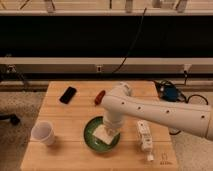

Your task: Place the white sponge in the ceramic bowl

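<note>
Camera view looks down on a wooden table [70,117]. 1 white arm reaches in from the right, its gripper [109,129] above the green ceramic bowl [91,134]. White sponge [103,135] lies in the bowl, directly under the gripper. Around them sit a white cup [43,133], a black phone [68,94], a red object [99,96] and a white bottle [144,136].

Light wooden rectangular table [65,120]; speckled grey floor [20,102]; dark recessed wall band [65,35] behind; pale horizontal rail [50,61]; black hanging cable [133,45]. Gripper [107,133] low over the table's front centre.
</note>
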`<action>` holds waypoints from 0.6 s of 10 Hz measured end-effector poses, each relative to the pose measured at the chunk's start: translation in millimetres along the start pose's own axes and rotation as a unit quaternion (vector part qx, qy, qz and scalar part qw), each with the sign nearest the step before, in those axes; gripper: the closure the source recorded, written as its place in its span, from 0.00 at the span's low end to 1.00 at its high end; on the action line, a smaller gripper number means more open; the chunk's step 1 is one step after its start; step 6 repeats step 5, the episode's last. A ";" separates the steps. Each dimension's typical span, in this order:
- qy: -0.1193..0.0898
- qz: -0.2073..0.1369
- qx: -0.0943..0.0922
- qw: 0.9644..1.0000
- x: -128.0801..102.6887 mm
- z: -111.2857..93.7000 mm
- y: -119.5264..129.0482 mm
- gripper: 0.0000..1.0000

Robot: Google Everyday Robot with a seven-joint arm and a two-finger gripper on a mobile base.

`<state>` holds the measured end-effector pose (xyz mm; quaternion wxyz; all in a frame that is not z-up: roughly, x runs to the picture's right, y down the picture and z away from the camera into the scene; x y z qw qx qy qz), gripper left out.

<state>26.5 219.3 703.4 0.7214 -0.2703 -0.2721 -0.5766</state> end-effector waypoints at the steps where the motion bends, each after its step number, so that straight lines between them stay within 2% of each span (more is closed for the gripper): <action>1: -0.002 -0.010 0.003 1.000 -2.2 -1.4 -6.0 0.20; 3: 0.000 -0.020 0.009 1.000 -0.6 -6.1 -15.0 0.20; 4: 0.003 -0.018 0.019 1.000 5.9 -8.7 -18.5 0.22; 5: 0.004 -0.013 0.021 1.000 12.4 -9.5 -17.2 0.28; 6: 0.004 -0.013 0.021 1.000 12.4 -9.5 -17.2 0.28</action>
